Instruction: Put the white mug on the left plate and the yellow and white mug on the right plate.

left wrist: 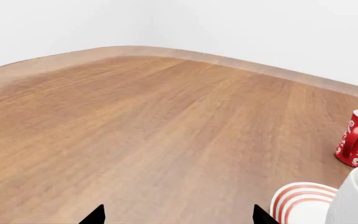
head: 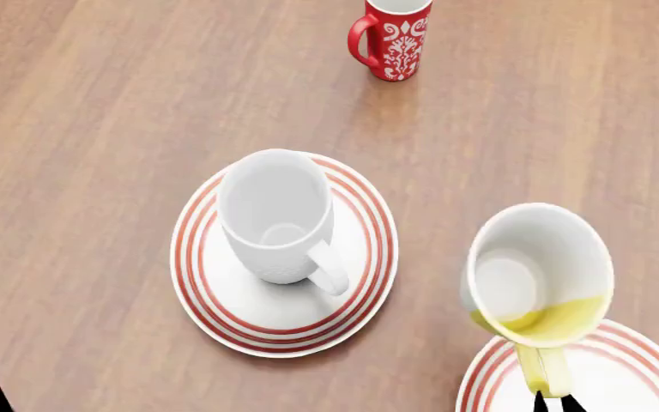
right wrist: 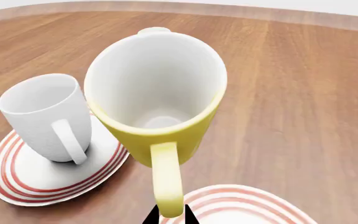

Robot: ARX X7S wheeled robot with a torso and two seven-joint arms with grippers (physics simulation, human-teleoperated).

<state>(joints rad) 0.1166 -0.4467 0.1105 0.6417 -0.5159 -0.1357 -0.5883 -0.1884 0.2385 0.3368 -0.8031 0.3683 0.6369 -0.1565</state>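
Note:
The white mug stands upright on the left plate, its handle toward me. It also shows in the right wrist view as white mug on the left plate. The yellow and white mug hangs tilted in the air above the far edge of the right plate. My right gripper is shut on its yellow handle, over the right plate. My left gripper is open over bare wood, left of the left plate and the white mug.
A red mug with white floral pattern stands at the far side of the wooden table; it shows as red mug in the left wrist view. The table's rounded far edge meets a pale wall.

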